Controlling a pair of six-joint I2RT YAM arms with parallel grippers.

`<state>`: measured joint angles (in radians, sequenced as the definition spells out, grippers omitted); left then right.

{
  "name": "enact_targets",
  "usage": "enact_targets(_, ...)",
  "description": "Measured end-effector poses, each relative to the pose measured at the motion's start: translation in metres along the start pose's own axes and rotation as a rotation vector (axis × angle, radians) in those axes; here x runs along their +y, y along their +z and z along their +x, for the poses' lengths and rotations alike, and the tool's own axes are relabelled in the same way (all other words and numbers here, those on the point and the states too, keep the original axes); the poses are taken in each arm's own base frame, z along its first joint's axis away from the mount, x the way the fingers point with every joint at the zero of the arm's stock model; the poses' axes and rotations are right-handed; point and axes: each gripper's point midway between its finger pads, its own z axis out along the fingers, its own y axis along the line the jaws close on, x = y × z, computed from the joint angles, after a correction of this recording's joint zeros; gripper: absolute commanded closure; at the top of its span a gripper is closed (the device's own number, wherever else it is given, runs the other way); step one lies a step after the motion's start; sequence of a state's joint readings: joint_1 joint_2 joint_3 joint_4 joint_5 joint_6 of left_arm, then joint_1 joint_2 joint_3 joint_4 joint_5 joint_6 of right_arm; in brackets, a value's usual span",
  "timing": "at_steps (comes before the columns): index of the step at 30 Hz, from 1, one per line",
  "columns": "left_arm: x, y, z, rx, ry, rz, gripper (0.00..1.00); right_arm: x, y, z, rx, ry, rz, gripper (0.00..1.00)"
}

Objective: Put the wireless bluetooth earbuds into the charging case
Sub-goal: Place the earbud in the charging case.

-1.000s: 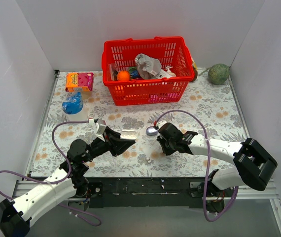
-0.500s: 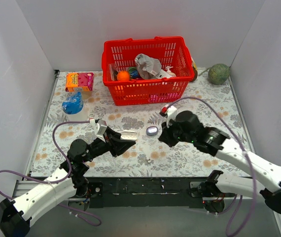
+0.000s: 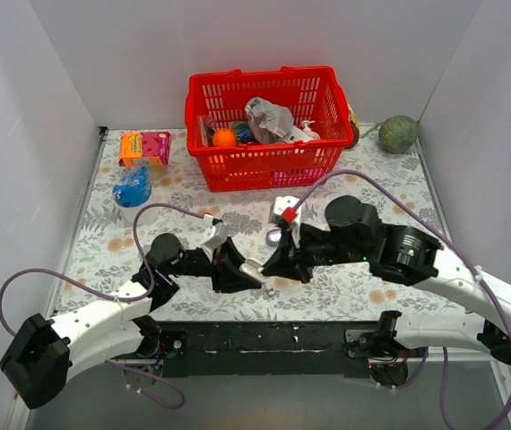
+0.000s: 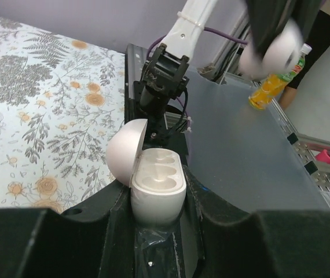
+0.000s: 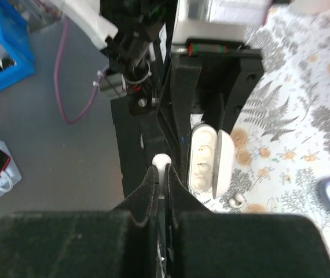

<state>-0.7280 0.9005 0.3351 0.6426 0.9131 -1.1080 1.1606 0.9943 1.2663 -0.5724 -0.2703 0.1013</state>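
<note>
Loose bud on table, near-ctr | L gripper clamped on white charging case, lid open | R gripper pinched on pale earbud, just right of case | purple oval case behind | red basket far.

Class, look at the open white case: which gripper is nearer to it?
Left. The left gripper clamps the case between its fingers; the right gripper hangs close beside it, on its right in the top view, pinching an earbud.
</note>
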Motion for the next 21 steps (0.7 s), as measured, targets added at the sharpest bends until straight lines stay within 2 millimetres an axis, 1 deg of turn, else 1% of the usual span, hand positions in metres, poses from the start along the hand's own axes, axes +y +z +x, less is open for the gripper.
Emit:
enact_targets(4, -0.008, 0.003, -0.009, 0.004, 0.031, 0.055, 1.0, 0.001, 0.023, 0.025, 0.101, 0.013, -0.009, 0.99)
enact_targets(6, -0.012, 0.004, -0.013, 0.003, 0.047, 0.077, 1.0, 0.0, 0.029, 0.034, 0.127, 0.02, -0.003, 0.99)
enact_targets(8, -0.014, 0.005, -0.015, 0.003, 0.058, 0.091, 1.0, -0.003, 0.031, 0.037, 0.135, 0.027, 0.012, 0.99)
enact_targets(17, -0.019, 0.004, -0.013, 0.017, 0.06, 0.112, 1.0, -0.009, 0.036, 0.019, 0.06, 0.035, 0.049, 0.99)
enact_targets(21, -0.022, 0.004, -0.014, 0.013, 0.069, 0.119, 1.0, -0.012, 0.041, 0.016, 0.049, 0.04, 0.062, 0.99)
